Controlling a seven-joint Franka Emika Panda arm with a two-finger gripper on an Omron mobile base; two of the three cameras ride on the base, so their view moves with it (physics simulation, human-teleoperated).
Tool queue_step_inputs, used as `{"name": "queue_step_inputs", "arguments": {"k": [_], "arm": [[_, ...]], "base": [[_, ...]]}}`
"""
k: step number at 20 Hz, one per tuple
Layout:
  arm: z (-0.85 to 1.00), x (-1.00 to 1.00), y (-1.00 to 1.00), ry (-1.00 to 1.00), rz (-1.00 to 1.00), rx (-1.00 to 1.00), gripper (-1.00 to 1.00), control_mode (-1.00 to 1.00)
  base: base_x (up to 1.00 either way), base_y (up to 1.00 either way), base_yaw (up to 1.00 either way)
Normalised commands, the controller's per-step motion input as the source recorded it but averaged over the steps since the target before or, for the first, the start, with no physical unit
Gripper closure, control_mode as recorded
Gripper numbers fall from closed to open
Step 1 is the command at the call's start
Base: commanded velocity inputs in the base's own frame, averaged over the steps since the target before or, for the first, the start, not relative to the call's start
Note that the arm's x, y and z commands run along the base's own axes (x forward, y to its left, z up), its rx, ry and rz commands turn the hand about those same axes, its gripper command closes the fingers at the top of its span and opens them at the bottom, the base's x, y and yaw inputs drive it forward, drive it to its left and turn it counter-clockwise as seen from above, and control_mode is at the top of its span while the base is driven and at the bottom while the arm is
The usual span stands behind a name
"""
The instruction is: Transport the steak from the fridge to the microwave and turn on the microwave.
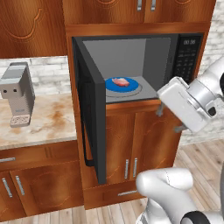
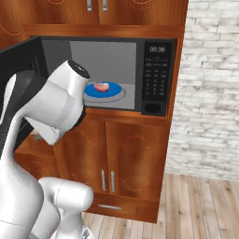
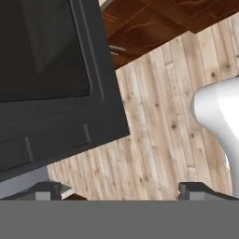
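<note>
1. Inside the microwave (image 1: 131, 52), on the grey cavity floor, the steak (image 1: 121, 82) lies flat on a round blue plate (image 1: 124, 85), roughly at the plate's middle.
2. From the right base view the same pinkish slab (image 2: 101, 87) sits on the blue plate (image 2: 103, 90), well back from the cavity's front edge.
3. Hinged on the left, the microwave door (image 1: 89, 118) stands swung wide open, its black handle (image 1: 86, 127) on the face turned towards the room.
4. To the right of the cavity, the keypad (image 2: 155, 79) and a small lit display (image 2: 157, 49) run down the black front panel.
5. Just outside the cavity's lower right corner, the claw (image 1: 169, 119) hangs in front of the wooden cabinet doors (image 1: 135, 144), its two fingers spread wide with nothing between them.
6. Seen from the hand, both dark fingertips (image 3: 46, 190) stand far apart, with the dark door (image 3: 51, 79) at upper left and the wood plank floor (image 3: 158, 130) beyond.
7. Off to the left, a small grey coffee machine (image 1: 17, 94) stands on the marbled worktop (image 1: 48, 122), well apart from the microwave.
</note>
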Motion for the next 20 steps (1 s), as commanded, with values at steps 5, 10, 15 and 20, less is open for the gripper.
{"name": "queue_step_inputs", "arguments": {"k": [5, 10, 15, 20], "arm": [[-0.01, -0.65, 0.32, 0.0, 0.0, 0.15, -1.0, -1.0], [0.0, -0.56, 0.25, 0.05, -0.07, 0.07, -1.0, -1.0], [0.0, -0.48, 0.33, 0.07, -0.14, 0.0, -1.0, -1.0], [-0.04, -0.34, 0.5, 0.04, -0.28, 0.0, -1.0, -1.0]], "base": [[0.0, 0.0, 0.0], [0.0, 0.0, 0.0], [0.0, 0.0, 0.0], [0.0, 0.0, 0.0]]}}
